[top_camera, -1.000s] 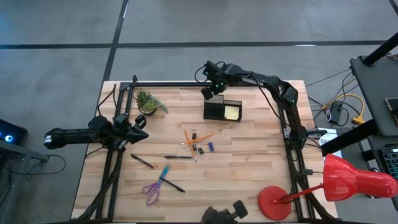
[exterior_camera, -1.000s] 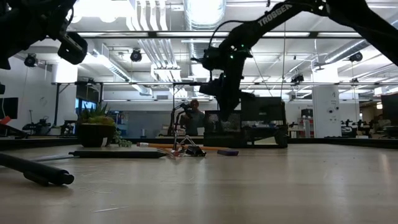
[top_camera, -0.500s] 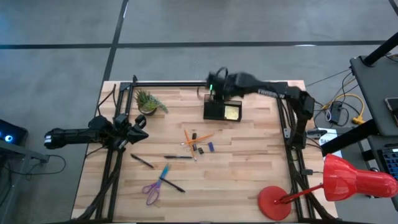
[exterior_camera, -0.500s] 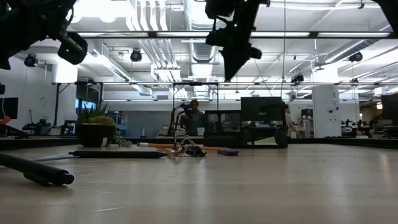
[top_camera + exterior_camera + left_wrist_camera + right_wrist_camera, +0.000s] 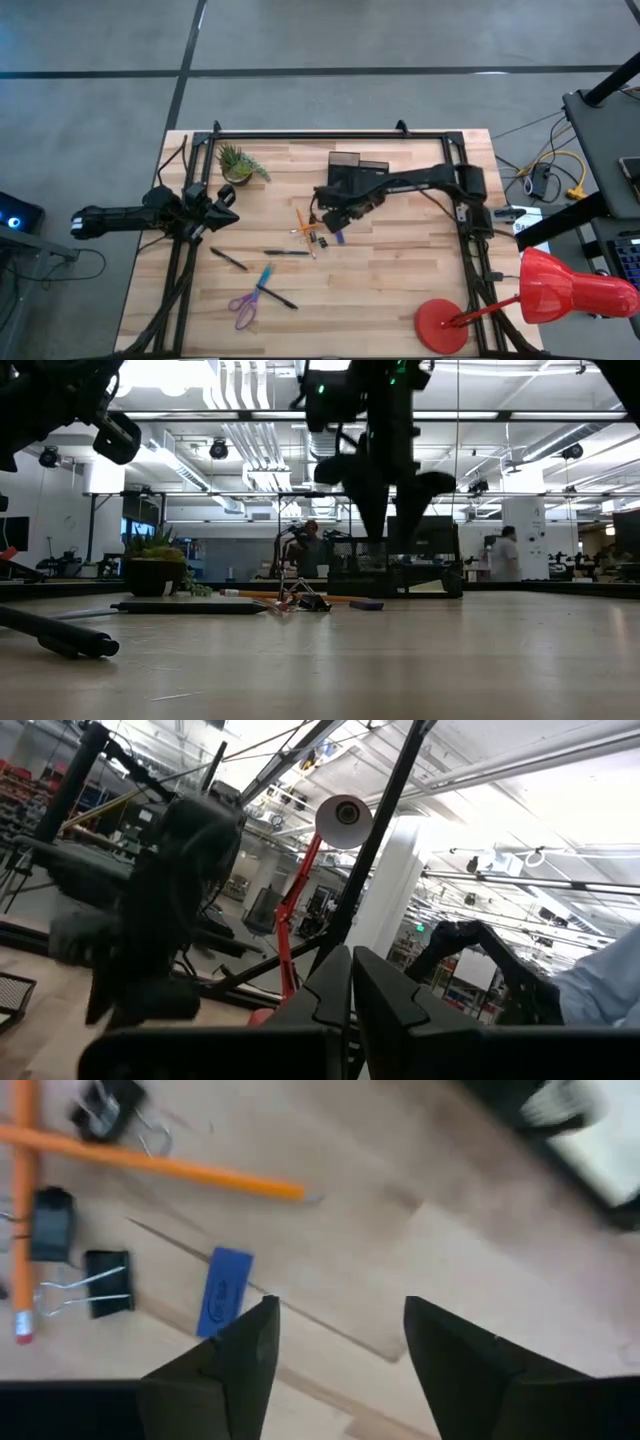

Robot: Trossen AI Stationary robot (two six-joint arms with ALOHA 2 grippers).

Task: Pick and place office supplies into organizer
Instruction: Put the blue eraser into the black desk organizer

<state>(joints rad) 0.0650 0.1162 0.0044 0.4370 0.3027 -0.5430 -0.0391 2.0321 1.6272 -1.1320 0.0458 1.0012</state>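
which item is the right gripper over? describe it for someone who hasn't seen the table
Start at the black organizer at the table's back. Just in front of it lies a small clutter of orange pencils and black binder clips. The target is the small flat blue rectangle, the only blue piece there.

The left hand (image 5: 351, 982) is showing its two dark fingers (image 5: 325, 995) pressing together. Beyond them, a red desk lamp (image 5: 335, 825) is standing upright, and a blurred dark arm (image 5: 165, 910) is occupying the left side.
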